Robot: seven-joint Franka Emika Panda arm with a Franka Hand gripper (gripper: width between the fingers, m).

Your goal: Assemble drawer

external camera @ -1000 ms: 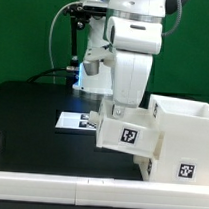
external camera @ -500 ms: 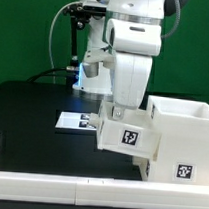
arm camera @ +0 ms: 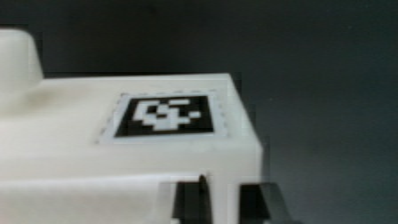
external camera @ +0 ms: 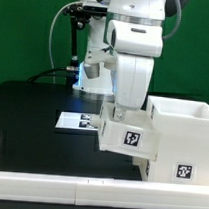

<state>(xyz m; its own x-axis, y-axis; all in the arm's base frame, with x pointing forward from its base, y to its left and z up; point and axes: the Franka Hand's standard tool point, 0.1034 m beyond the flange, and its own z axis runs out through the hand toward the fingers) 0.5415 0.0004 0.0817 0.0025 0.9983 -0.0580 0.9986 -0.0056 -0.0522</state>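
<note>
One shallow white plastic tagged tray is held tilted above the black tabletop, clamped in the hand, just beside the large white box shell, into which it is judged not yet inserted.

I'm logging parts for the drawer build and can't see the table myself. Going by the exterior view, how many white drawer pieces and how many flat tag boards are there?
Box shell: 1
Tray tilted under the arm, against the shell: 1
Marker board flat on the table: 1
Lower drawer, already in the shell: 1
Total: 4
</note>
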